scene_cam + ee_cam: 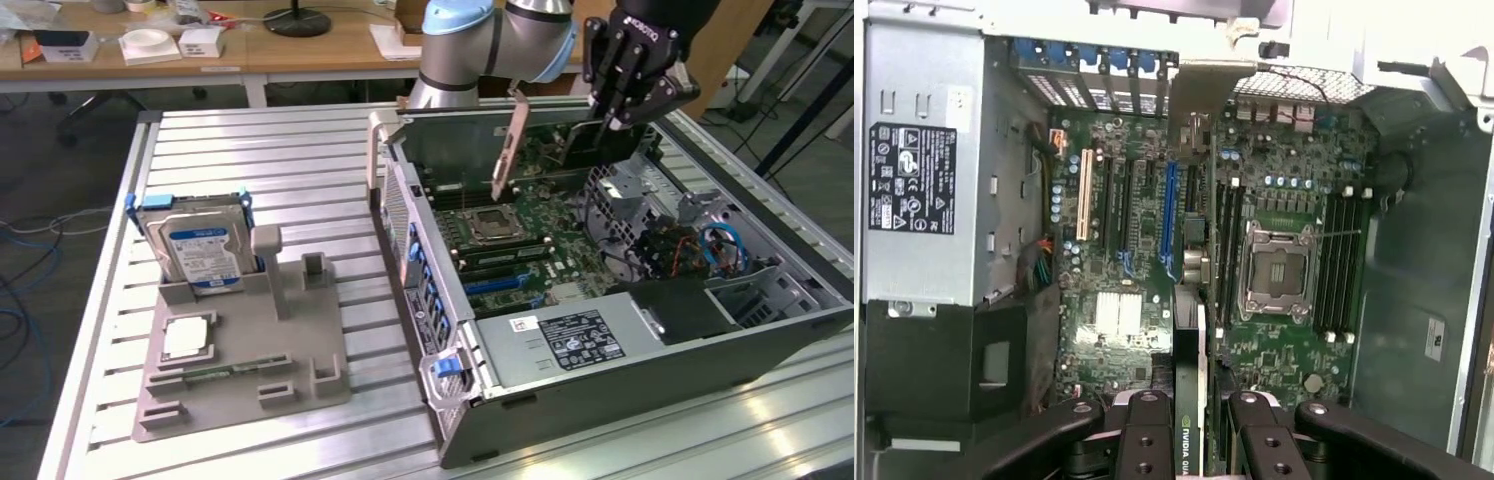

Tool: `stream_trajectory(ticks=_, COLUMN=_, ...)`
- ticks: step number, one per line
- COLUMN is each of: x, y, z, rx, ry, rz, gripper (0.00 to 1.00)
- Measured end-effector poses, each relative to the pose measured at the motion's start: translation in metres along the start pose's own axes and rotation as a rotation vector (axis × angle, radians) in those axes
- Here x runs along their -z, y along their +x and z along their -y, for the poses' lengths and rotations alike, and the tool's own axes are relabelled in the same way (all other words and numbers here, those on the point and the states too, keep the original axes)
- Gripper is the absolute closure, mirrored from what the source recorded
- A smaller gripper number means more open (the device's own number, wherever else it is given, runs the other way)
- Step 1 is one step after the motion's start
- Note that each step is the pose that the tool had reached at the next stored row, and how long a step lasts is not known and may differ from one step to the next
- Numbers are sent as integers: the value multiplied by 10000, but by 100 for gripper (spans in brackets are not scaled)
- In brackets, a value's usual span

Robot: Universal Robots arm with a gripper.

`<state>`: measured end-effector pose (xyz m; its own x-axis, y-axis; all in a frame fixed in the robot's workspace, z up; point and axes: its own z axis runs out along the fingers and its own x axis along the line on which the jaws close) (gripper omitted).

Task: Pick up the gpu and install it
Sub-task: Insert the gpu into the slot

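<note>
Table (240, 150): open case (667, 370), clamped gpu (587, 148) over motherboard (534, 240).

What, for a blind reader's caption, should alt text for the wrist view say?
The end effector grips the gpu edge-on over the open computer case. Beneath it lies the green motherboard with its expansion slots and CPU socket.

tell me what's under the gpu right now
Under the gpu, held in the pincer, lies the motherboard inside the open case, with a blue slot alongside. The strip of board directly beneath the card is covered.
</note>
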<state>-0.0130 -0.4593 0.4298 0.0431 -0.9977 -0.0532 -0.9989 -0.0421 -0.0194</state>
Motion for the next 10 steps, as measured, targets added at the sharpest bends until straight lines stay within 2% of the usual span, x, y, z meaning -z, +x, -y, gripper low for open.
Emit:
stream_trajectory(ticks=4, x=-5, y=1, z=0, rx=-517, ry=28, rz=-11, gripper=74)
stream_trajectory(ticks=7, x=-7, y=0, z=0, rx=-809, ry=43, rz=-64, gripper=74)
stream_trajectory(ticks=8, x=-7, y=0, z=-1, rx=-871, ry=46, rz=-134, gripper=74)
stream_trajectory(ticks=9, x=-7, y=0, z=-1, rx=-873, ry=44, rz=-282, gripper=74)
stream_trajectory(ticks=10, x=-7, y=0, z=0, rx=-870, ry=40, rz=-348, gripper=74)
